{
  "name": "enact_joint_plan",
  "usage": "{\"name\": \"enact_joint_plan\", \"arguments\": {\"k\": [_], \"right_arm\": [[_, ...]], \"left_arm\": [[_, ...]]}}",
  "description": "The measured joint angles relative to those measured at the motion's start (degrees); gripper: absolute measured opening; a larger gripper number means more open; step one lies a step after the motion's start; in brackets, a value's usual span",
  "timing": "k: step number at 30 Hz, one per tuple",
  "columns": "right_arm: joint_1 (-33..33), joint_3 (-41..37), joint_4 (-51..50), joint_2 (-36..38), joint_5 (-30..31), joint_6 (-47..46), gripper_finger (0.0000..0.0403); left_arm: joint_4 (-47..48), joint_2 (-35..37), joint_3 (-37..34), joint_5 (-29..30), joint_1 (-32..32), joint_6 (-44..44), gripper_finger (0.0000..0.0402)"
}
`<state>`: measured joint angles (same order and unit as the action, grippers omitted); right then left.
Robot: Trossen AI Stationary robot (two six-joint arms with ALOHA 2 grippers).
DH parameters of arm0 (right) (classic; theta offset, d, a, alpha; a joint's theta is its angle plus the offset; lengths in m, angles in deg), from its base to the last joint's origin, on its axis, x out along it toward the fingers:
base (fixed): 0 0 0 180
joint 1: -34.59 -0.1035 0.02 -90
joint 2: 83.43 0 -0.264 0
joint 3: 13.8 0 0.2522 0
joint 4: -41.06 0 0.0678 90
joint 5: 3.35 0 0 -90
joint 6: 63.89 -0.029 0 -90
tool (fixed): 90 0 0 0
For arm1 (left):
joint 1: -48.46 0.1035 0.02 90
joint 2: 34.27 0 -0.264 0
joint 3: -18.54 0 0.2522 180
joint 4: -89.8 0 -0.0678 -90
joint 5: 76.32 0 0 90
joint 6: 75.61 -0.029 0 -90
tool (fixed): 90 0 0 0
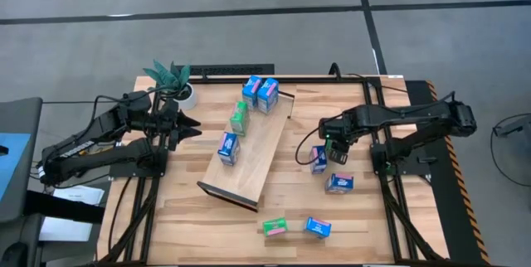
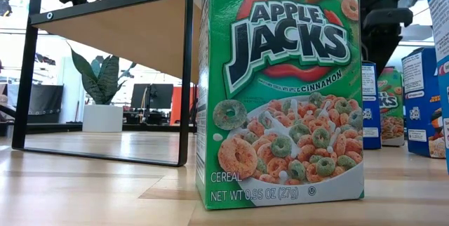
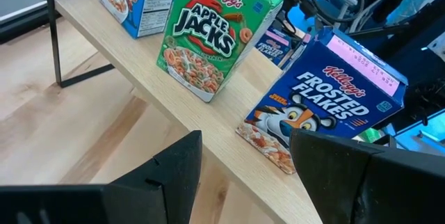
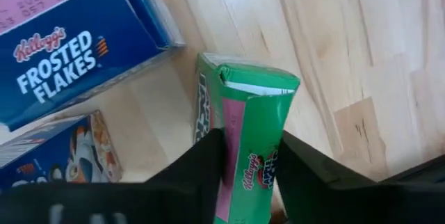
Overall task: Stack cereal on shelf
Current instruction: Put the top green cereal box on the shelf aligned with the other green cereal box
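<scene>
The shelf [image 1: 253, 151] is a light-wood board on dark end frames, lying aslant mid-table. On it stand two blue cartons [image 1: 260, 93] at its far end, a green one [image 1: 239, 118] and another blue one [image 1: 228, 147]. In the left wrist view these appear as Apple Jacks [image 3: 208, 36] and Frosted Flakes [image 3: 327, 106]. My left gripper [image 1: 189, 126] [image 3: 243, 175] hovers open, left of the shelf. My right gripper [image 1: 336, 149] [image 4: 250, 175] is right of the shelf, shut on a green carton [image 4: 254, 133]. Blue cartons [image 1: 319, 159] [image 1: 338, 182] sit beside it. My right gripper pinches the green carton between its two fingers, one on each broad side [image 4: 240, 161]. The carton's pink-marked top faces up toward the gripper. The fingers come from above, pointing down. Whether the carton is clear of the table I cannot tell.
A green carton [image 1: 275, 227] [image 2: 280, 92] and a blue one [image 1: 317, 227] stand near the table's near edge. A potted plant [image 1: 176, 80] sits at the far left, just behind my left gripper. Bare tabletop [image 1: 182, 217] lies left of the shelf's near end.
</scene>
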<state>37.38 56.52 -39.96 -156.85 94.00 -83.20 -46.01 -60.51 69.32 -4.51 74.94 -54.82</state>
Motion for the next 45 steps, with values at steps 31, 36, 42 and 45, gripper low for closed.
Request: {"name": "enact_joint_plan", "arguments": {"k": [31, 36, 42, 45], "right_arm": [[0.5, 33.0, 8.6, 0.0, 6.5, 28.9, 0.0118], [-2.6, 33.0, 12.0, -1.1, 6.3, 35.2, 0.0118], [-6.9, 32.9, 15.9, -4.4, 6.9, 45.0, 0.0118], [-8.3, 33.0, 17.5, -5.2, 7.6, 49.0, 0.0118]], "left_arm": [[0.0, 0.0, 0.0, 0.5, 0.0, 1.4, 0.0206], [-0.1, 0.0, 0.0, 0.6, 0.0, 1.4, 0.0206], [-0.4, 0.0, 0.0, 0.7, 0.0, 1.5, 0.0206], [-0.4, 0.0, 0.0, 0.7, 0.0, 2.0, 0.0206]]}}
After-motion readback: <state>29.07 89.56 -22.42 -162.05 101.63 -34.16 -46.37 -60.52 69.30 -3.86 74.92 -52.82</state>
